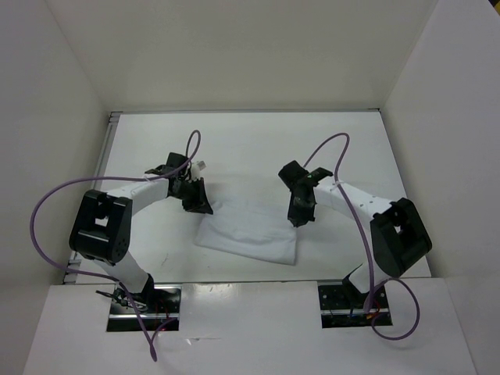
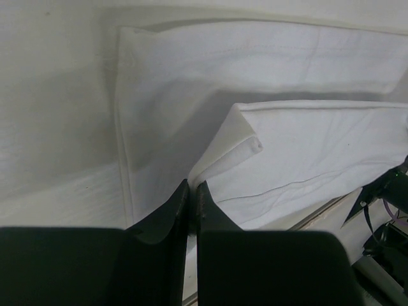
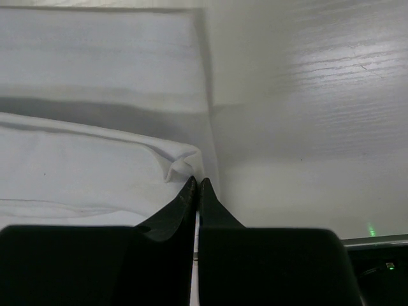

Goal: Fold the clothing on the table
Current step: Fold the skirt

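Observation:
The white clothing (image 1: 248,233) lies partly folded in the middle of the table (image 1: 250,148), between the two arms. My left gripper (image 1: 200,207) sits at its left far corner. In the left wrist view a raised flap of the clothing (image 2: 306,153) runs down into the left gripper (image 2: 193,185), whose jaws are pinched shut on the fabric edge. My right gripper (image 1: 298,219) is at the right far corner. In the right wrist view the right gripper (image 3: 196,182) is shut on a puckered corner of the clothing (image 3: 83,166), held above a lower layer.
Upright white walls (image 1: 234,47) enclose the table on three sides. A thin metal edge (image 1: 109,148) runs along the table's left side. Purple cables (image 1: 47,211) loop off both arms. Part of the right arm (image 2: 389,197) shows at the left wrist view's right edge.

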Tool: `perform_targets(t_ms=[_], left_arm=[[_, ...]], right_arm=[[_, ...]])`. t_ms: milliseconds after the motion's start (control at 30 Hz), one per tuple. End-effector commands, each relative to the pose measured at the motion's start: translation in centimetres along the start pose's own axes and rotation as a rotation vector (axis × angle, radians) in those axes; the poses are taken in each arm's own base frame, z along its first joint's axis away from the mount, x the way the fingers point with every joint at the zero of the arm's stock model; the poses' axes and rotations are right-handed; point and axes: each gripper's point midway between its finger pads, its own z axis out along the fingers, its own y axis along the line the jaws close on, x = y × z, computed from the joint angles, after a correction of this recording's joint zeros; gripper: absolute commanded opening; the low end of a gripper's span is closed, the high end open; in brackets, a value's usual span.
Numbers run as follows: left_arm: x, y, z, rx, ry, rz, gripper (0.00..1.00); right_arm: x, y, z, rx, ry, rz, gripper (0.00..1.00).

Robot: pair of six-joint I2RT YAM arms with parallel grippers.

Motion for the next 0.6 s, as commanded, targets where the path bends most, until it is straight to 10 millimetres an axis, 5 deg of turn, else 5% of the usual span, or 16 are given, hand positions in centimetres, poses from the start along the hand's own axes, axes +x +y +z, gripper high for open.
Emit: perform_targets(t_ms=[0,567], left_arm=[[-1.9,0.0,-0.4,-0.037,-0.050,0.006,0.08],[-5.8,-1.4,-1.3,-0.050,-0.111,0.021,0.08]], right_arm=[[-2.4,1.2,-0.8,-0.010,-0.089,0.007,0.00],[-5.9,3.1,-0.9,0.007,-0.161,-0.026,0.00]])
